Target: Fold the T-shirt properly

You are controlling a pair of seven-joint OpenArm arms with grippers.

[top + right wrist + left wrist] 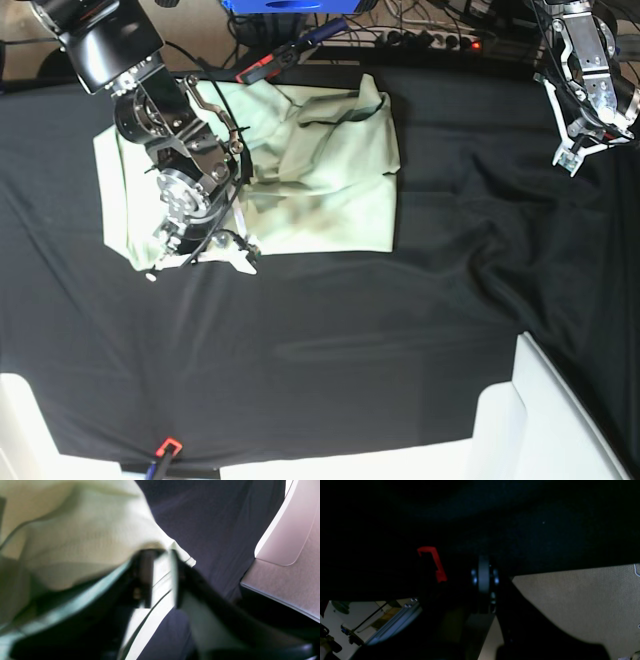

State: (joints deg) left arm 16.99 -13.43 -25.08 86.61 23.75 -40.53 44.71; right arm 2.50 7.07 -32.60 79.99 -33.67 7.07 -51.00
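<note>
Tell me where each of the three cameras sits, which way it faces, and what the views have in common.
Left wrist: on the left arm, looking past its shut left gripper at black cloth; very dark.
Right wrist: on the right arm, looking close along the right gripper, fingers apart at the T-shirt edge; blurred.
Base: overhead, looking down on the cloth-covered table; both arms show, right gripper low on the T-shirt, left gripper off to the side.
Shared: right wrist and base both show the T-shirt; all three the black cloth.
</note>
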